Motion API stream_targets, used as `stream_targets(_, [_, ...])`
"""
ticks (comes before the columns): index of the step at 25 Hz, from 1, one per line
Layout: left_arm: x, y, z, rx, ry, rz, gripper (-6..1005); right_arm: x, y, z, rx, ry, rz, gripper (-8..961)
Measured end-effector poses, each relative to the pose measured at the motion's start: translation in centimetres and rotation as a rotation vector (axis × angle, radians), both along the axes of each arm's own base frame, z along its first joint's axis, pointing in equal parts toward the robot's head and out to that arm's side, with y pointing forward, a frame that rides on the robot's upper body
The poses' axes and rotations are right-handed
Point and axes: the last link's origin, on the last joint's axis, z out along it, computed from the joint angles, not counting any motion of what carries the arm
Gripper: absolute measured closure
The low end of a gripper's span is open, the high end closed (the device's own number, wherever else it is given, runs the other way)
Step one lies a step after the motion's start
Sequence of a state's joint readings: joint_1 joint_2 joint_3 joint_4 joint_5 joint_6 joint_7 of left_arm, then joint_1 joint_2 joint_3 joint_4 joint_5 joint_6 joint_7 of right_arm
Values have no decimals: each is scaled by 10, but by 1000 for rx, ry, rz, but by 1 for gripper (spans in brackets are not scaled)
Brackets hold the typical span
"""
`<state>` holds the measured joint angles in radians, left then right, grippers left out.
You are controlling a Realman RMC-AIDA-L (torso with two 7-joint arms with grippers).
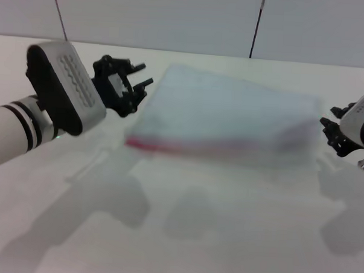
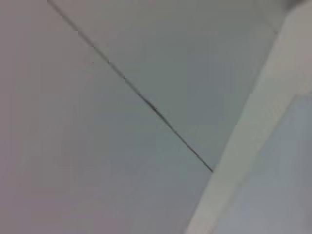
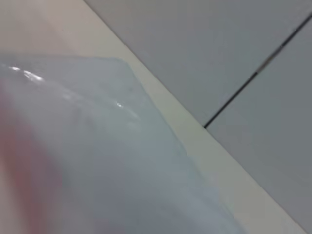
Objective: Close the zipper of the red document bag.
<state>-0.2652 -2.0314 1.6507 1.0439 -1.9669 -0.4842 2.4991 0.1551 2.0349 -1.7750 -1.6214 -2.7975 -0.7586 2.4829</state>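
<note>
We see the large flat pouch of translucent pale bluish plastic, the red document bag (image 1: 231, 117), lying on the white tabletop (image 1: 184, 233) in the middle of the scene, a little toward the far side. Its bright red zipper strip (image 1: 169, 147) runs along the near long edge; we cannot make out the small slider anywhere on it, so we cannot say which end it sits at

Our left gripper (image 1: 125, 84) hovers just beside the bag's left short edge, its black fingers nearly closed and holding nothing. Our right gripper (image 1: 334, 134) sits close to the bag's right edge; we cannot tell how its fingers stand. The right wrist view looks across the bluish plastic, with a pale red blur at one side that we take for the zipper edge (image 3: 24, 161)

We judge the step in hand to be the release, with the bag just let go. If the zipper is still open, we should first find the slider, then let one gripper pin the bag's corner flat at the slider's end so the pouch cannot slide. The other should pinch the slider's tab squarely and draw it straight along the red strip, low and parallel to the tabletop, so the thin plastic does not bunch or lift
</note>
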Motion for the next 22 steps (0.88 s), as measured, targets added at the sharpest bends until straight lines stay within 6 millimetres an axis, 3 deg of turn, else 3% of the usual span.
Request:
stream_targets(2, [2,2,4,13,-47,16,916,2,1,0,8,4,-12,910])
stream_targets(10, [2,2,13,48,-192,73,583,5,2,1,52,49,-21,577])
stream_targets(18, [5,0,27,85,-478,152,210,14,-2,11,365,431,56,212])
stream_targets(20, [7,-2,31,89,-554,153,134,25,-1,12,455,515,53,210])
stream_targets(22, [10,-3,36,95,-642,152,135,39,1,12,540,574,40,208])
